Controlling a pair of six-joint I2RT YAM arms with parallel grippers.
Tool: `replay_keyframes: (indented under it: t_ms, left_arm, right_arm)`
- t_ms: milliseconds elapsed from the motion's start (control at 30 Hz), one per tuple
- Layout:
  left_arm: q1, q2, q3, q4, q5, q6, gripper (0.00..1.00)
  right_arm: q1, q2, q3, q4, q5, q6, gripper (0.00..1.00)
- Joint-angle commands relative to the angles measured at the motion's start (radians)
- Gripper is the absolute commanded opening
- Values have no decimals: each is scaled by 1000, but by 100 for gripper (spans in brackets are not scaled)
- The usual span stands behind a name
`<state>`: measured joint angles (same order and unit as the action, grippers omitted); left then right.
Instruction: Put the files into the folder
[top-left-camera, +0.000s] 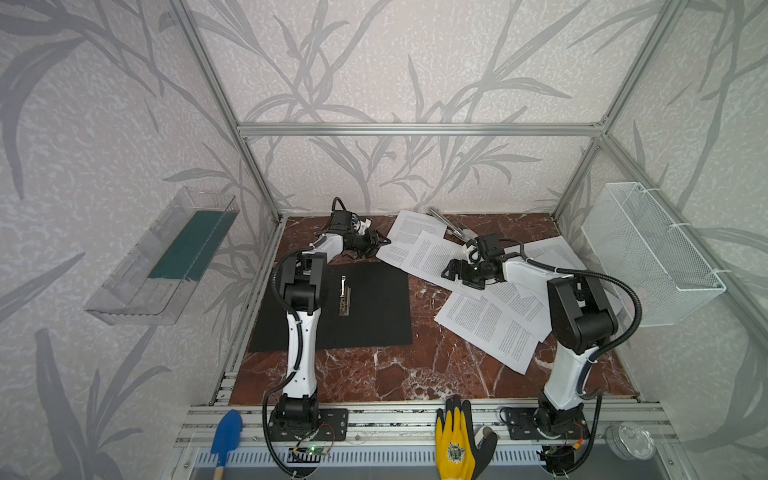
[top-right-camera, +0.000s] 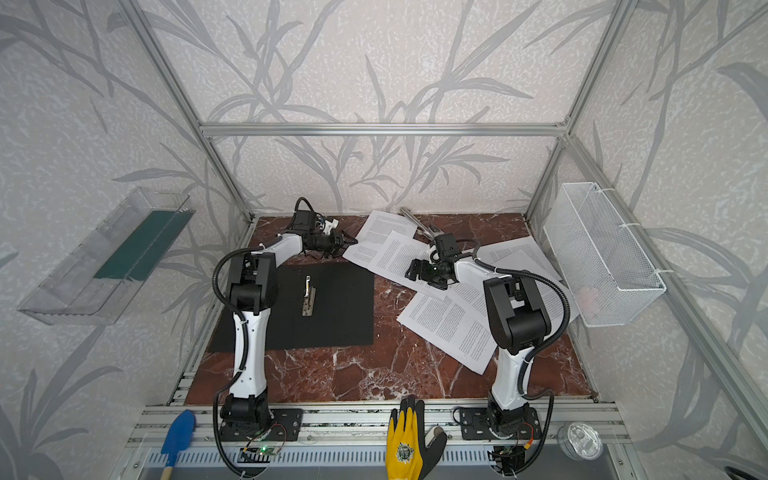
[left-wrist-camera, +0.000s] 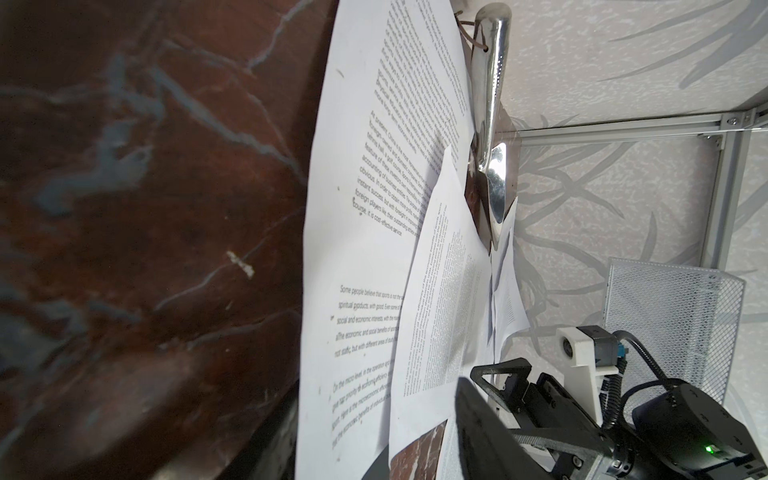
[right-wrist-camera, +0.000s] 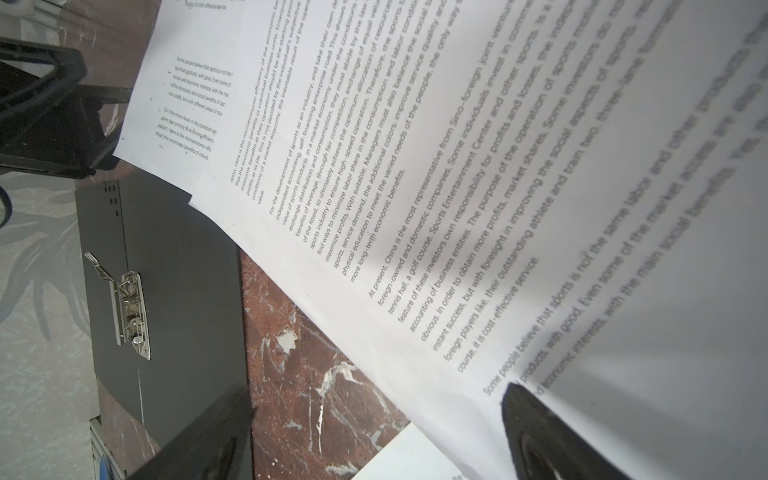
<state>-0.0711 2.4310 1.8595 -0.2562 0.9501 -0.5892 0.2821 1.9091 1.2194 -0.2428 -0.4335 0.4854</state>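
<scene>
The folder lies open and flat on the left half of the marble table, its metal clip raised. The files are several printed white sheets, overlapping across the back and right. My left gripper is at the back. Its jaws stand apart around the near corner of the leftmost sheet. My right gripper hovers open low over the sheets' left edge, with one finger over paper and the other toward the folder.
A shiny metal trowel lies at the back, partly under the sheets. A white mesh basket hangs on the right wall. A clear tray with a green panel hangs on the left wall. On the front rail lie a yellow glove and a blue trowel.
</scene>
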Motion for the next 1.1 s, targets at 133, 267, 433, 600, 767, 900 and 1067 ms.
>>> replay_keyframes:
  t_ms: [133,267,433,600,767,900,1067]
  left_arm:
    - [-7,25,27,-11,-15,-24,32]
    - [-18,-7,9,19,-6,-66,12]
    - [-45,-128,-44,61,-30,-109,0]
    - [-62,-301,-97,17,-151,-102,0]
    - [-96,-486,-175,4,-239,-94,0]
    - [-138,-638,-267,-64,-401,-78,0]
    - [-215,-814,-468,11,-505,-95,0]
  right_arm:
    - [-5,-47,-20,15,-15,4,97]
    - [-4,-82,-46,30,-19,9,99]
    - [-4,-176,-105,37,2,19,99]
    - [-5,-311,-175,35,7,21,99]
    - [-3,-437,-238,11,30,9,99]
    - [-3,-501,-287,0,40,-15,99]
    - [9,-548,-338,18,54,-15,99]
